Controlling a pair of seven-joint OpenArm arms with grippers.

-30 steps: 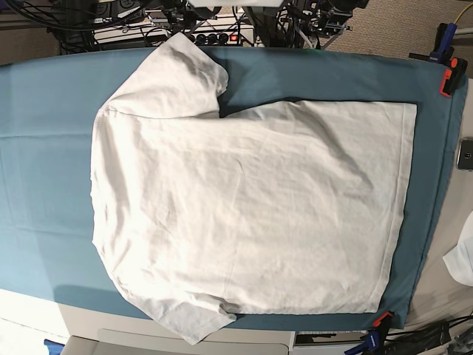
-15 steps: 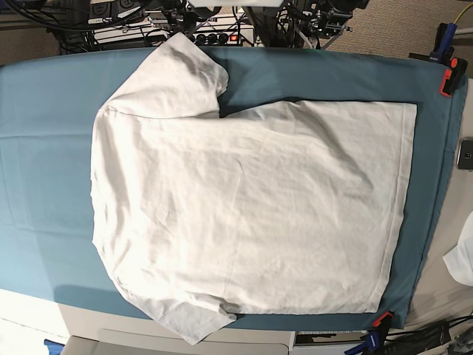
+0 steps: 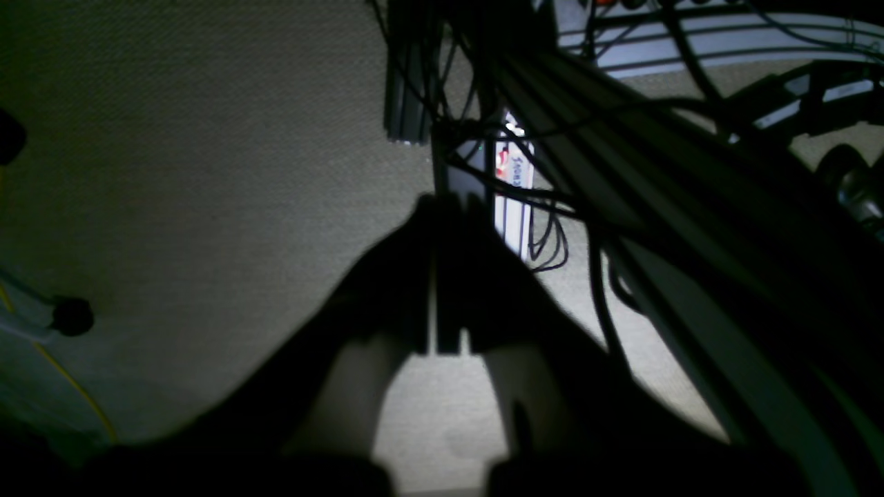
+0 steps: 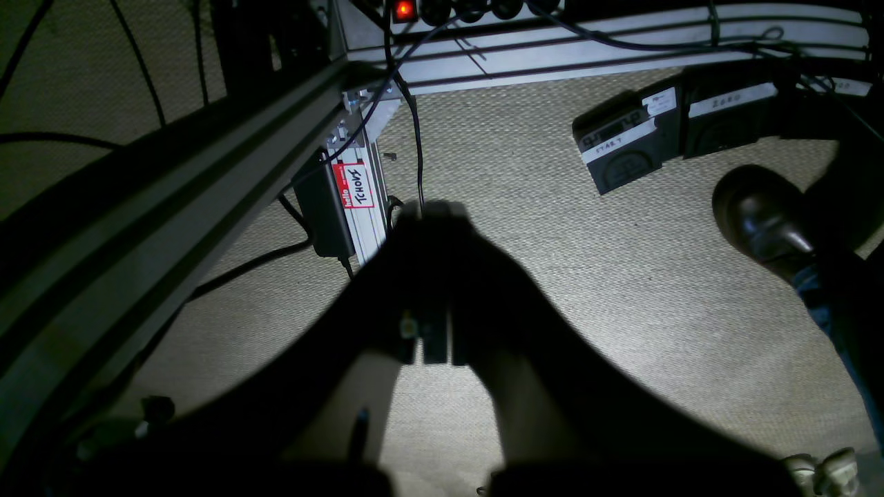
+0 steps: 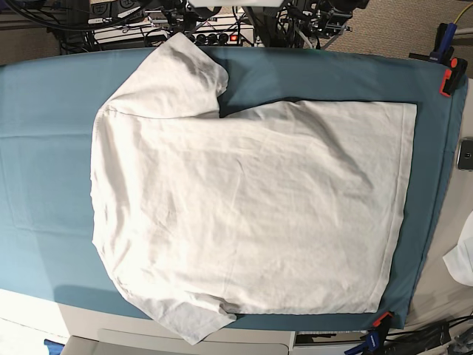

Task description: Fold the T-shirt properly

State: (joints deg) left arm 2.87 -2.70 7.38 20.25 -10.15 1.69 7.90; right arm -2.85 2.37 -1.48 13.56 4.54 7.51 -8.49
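The white T-shirt (image 5: 244, 211) lies spread flat and wrinkled on the teal table cover (image 5: 44, 148). Its hem is toward the right, one sleeve (image 5: 181, 74) points to the far edge and the other (image 5: 188, 322) hangs over the near edge. Both grippers show at the top of the base view. In the left wrist view my left gripper (image 3: 445, 207) is shut with nothing in it, hanging over the carpet beside the frame. My right gripper (image 4: 431, 210) is likewise shut and empty above the floor in the right wrist view. No part of the shirt shows in either wrist view.
Orange and blue clamps (image 5: 449, 72) (image 5: 380, 320) pin the cover at the right corners. A small white cloth (image 5: 463, 259) and a dark device (image 5: 465, 154) lie at the right edge. Below the table are an aluminium frame (image 4: 179, 186), cables, foot pedals (image 4: 625, 148) and a shoe (image 4: 760, 217).
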